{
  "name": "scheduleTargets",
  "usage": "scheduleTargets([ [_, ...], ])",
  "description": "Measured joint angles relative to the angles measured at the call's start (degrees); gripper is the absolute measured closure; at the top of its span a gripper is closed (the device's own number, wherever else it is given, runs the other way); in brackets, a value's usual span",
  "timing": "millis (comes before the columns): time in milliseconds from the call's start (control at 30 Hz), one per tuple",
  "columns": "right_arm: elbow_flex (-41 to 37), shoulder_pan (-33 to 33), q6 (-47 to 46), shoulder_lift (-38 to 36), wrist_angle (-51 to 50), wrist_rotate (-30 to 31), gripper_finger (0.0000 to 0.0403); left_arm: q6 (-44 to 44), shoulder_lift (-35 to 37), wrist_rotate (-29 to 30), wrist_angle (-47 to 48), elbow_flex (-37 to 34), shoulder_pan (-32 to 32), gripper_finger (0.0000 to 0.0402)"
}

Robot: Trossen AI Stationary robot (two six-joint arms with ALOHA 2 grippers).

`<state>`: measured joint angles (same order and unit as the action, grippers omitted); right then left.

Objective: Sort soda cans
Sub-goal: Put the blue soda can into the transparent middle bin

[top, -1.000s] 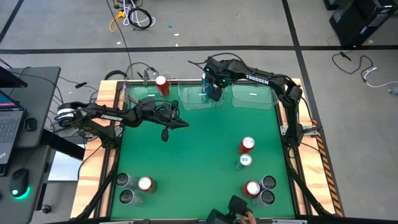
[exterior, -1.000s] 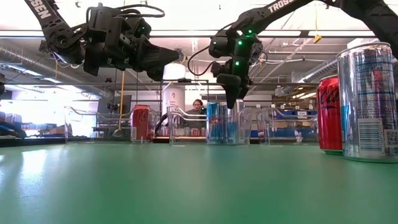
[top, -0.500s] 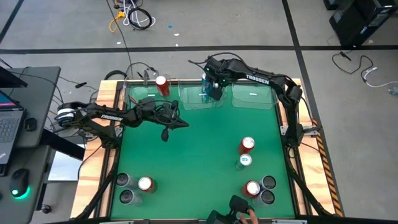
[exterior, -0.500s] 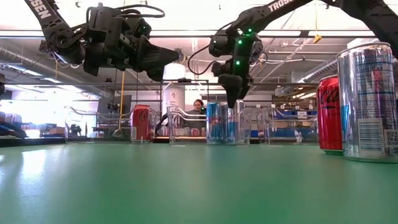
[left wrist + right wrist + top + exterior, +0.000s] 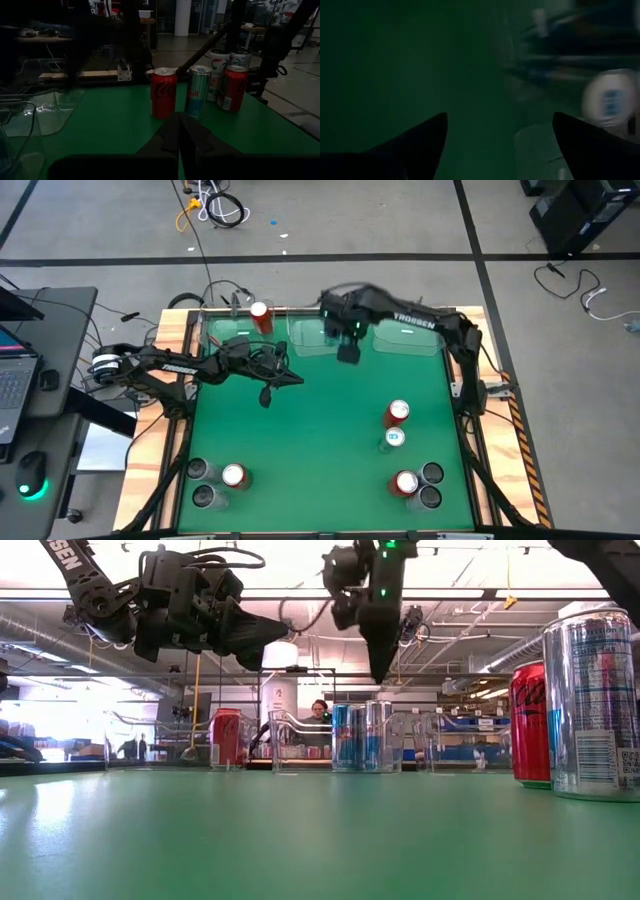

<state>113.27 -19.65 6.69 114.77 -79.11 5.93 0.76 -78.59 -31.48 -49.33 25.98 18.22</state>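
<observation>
Hanging empty over the middle bin (image 5: 325,340), the right gripper (image 5: 347,352) is showing jaws spread wide; blue cans (image 5: 358,736) are standing inside. Next it is needing another can (image 5: 394,439).

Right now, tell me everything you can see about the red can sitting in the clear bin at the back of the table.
The red can is a small metal cylinder with a silvery top and white lettering on its side. It stands upright inside the leftmost clear bin along the table's far edge, alone in that bin as far as shows. Nothing grips it: the left hand hangs shut in front of the bins, and the right hand is open over the middle one.
</observation>
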Motion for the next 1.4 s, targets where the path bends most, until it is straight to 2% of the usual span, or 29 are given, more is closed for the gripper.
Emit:
scheduleTargets([
  [300, 0.0, 15.0, -13.6, -2.5, -6.9, 1.0, 0.0118, 0.3, 0.0, 0.0, 0.3, 0.0, 0.0, 0.0397],
  [533, -1.1, 24.9, -27.1, -5.8, -10.4, 4.9, 0.0228, 0.3, 0.0, 0.0, 1.2, 0.0, 0.0, 0.0397],
  [700, -4.2, 30.2, -38.5, -10.6, -11.0, 4.5, 0.0318, 0.4, 0.0, 0.0, 1.1, 0.0, 0.0, 0.0397],
  [867, -6.2, 34.8, -52.8, -15.3, -10.9, 4.6, 0.0369, 0.2, 0.0, 0.0, 1.2, 0.0, 0.0, 0.0397],
  [1000, -6.4, 38.2, -60.5, -17.5, -11.0, 4.6, 0.0375, 0.1, 0.0, 0.0, 1.2, 0.0, 0.0, 0.0397],
  [1133, -6.4, 41.5, -64.6, -17.5, -10.9, 2.8, 0.0356, 0.1, 0.0, 0.0, 1.3, 0.0, 0.0, 0.0397],
  [1267, -6.4, 44.5, -66.5, -16.3, -10.9, 1.6, 0.0313, 0.1, 0.0, 0.0, 1.3, 0.0, 0.0, 0.0397],
  [1400, -6.5, 46.8, -68.3, -15.1, -10.8, 1.6, 0.0248, 0.1, 0.0, 0.0, 1.6, 0.0, 0.0, 0.0397],
])
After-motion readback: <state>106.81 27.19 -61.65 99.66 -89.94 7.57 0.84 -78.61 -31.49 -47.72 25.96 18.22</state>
